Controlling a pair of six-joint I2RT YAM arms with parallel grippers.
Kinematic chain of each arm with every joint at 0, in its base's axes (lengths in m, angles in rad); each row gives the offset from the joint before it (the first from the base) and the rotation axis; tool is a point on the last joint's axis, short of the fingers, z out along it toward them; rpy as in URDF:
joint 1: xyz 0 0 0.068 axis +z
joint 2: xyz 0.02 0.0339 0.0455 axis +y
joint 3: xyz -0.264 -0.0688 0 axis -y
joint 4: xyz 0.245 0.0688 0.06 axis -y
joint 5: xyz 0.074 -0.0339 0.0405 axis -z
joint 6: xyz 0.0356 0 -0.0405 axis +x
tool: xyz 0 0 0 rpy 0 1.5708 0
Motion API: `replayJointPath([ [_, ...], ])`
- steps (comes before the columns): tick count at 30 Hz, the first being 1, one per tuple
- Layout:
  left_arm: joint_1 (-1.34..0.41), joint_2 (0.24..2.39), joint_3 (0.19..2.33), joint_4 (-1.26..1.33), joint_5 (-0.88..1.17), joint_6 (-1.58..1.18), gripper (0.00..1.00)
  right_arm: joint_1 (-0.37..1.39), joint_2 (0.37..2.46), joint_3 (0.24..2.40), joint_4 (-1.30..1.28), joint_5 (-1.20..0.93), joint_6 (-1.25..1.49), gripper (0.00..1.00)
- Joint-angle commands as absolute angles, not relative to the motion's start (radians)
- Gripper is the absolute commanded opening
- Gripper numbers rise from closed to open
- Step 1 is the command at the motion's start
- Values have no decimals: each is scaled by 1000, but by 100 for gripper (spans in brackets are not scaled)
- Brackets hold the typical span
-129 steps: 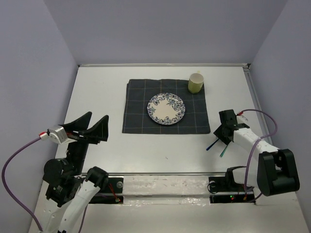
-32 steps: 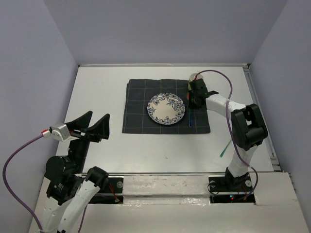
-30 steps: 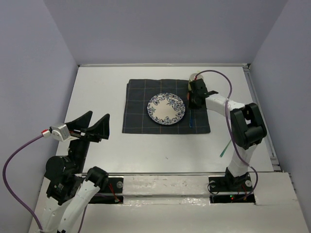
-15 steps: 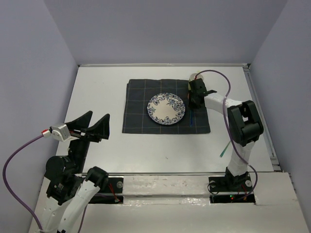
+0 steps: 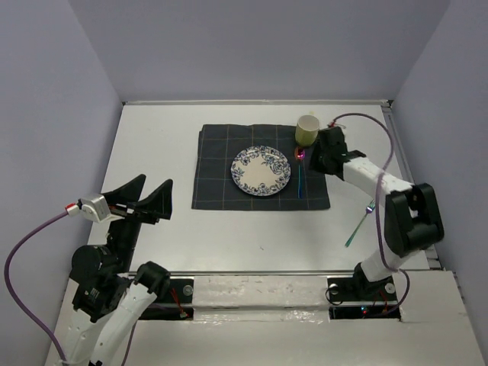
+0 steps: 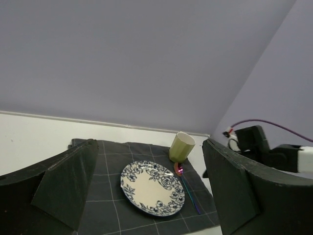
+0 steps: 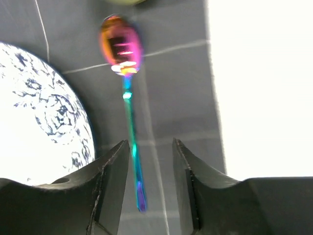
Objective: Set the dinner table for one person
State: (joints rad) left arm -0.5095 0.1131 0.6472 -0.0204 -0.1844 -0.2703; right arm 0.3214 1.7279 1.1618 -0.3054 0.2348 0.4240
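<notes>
Progress is judged well past half. On the dinner table point(image 5: 152, 137), white and lilac-walled, the setting is gathered on the far half.

Near edge, 8 o'clock of the plate: left gripper point(image 5: 155, 181) is held wide open, nothing in it, clear of the setting.

At 4 o'clock of the plate, a green utensil point(image 5: 355, 227) is seen on bare tabletop, off the cloth; its kind cannot be read. It is judged the piece left to be placed.

Mid-table: dark grid cloth point(image 5: 217, 179) is laid flat, with the floral plate point(image 5: 261, 170) set on it near centre.

At 3 o'clock of the plate, the iridescent spoon point(image 7: 128, 98) is laid on the cloth just beside the rim, bowl pointing to 12.

Right gripper point(image 7: 150, 144) is seen above the spoon's handle end, fingers parted, nothing gripped.

At 1 o'clock, the green cup point(image 5: 306, 130) is stood upright on the cloth's far corner.

Counts: cloth one, plate one, spoon one, cup one, green utensil one.
</notes>
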Motion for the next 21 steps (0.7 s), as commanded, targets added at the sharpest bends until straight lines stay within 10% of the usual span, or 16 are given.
replayJointPath([
  [1, -523, 87, 661, 14, -183, -255, 99, 175, 1475, 919, -313, 282, 610, 45],
  [6, -546, 68, 663, 14, -184, -255, 99, 68, 1218, 686, -418, 339, 741, 43],
  [9, -555, 61, 663, 14, -186, -255, 99, 3, 1152, 632, -454, 324, 807, 59],
  [21, -584, 32, 666, 11, -204, -250, 99, -124, 1236, 617, -499, 244, 818, 61],
])
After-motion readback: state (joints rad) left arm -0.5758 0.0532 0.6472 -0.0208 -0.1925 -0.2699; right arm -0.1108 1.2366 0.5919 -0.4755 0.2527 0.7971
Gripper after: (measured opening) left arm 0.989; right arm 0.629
